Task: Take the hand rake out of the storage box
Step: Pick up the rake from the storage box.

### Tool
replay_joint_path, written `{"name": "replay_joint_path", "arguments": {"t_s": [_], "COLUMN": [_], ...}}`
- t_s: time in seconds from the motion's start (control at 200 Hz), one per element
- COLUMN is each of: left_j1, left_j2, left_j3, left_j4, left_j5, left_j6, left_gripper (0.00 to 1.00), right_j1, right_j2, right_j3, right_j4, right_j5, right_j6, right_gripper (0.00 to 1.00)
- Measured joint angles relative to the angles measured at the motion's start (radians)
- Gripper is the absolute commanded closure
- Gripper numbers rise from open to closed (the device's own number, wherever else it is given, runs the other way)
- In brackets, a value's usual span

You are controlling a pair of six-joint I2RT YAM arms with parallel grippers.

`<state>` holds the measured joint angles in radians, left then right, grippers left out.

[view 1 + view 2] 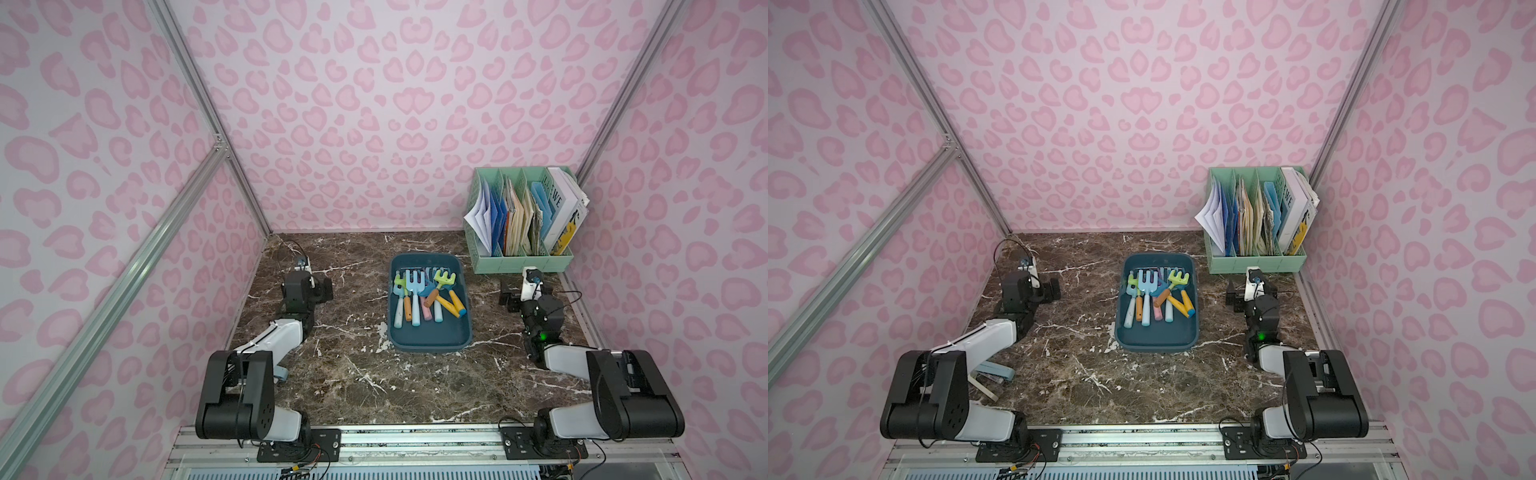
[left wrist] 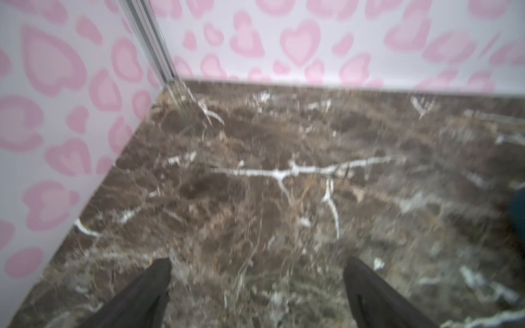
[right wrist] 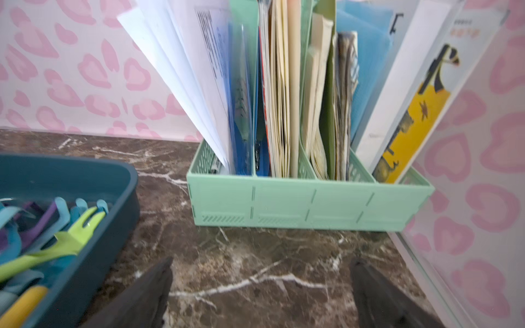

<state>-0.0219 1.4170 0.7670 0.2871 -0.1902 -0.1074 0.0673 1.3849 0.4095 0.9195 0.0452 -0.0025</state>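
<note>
In a top view, my right gripper [image 1: 509, 296] gapes empty right of the storage box [image 1: 428, 337]. Moving but clear, leaving hand rakes [image 1: 444, 279] reachable

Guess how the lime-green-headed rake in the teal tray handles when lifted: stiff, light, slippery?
The lime-green rake looks like moulded plastic, so it is probably stiff and light. It lies piled with other tools in the storage box, so lifting may drag neighbours. The handles look rounded; it might roll or slip.

Even soft light, blurred wrist views
</note>
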Motion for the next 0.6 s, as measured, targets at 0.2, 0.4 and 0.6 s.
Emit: {"name": "replay_joint_path", "arguments": {"t_s": [0.2, 0.4, 0.6], "left_j1": [-0.035, -0.031, -0.138], "left_j2": [-0.135, -0.069, -0.021], "left_j3": [0.035, 0.198, 0.251], "left_j4": [-0.179, -0.296, -0.373], "left_j5": [0.031, 0.09, 0.171], "left_j6": [-0.057, -0.24, -0.261], "left_gripper": [0.01, 0.1, 0.01], "right_j1": [0.0, -0.033, 0.02], "right_j2": [-0.151, -0.21, -0.151], "right_j3": [0.11, 0.173, 0.293], "right_j4": [-0.334, -0.502, -0.641], "right_j5": [0.04, -0.072, -0.199], "right_j6": [0.148, 0.237, 0.231], "right_gripper": [0.02, 0.06, 0.09]}}
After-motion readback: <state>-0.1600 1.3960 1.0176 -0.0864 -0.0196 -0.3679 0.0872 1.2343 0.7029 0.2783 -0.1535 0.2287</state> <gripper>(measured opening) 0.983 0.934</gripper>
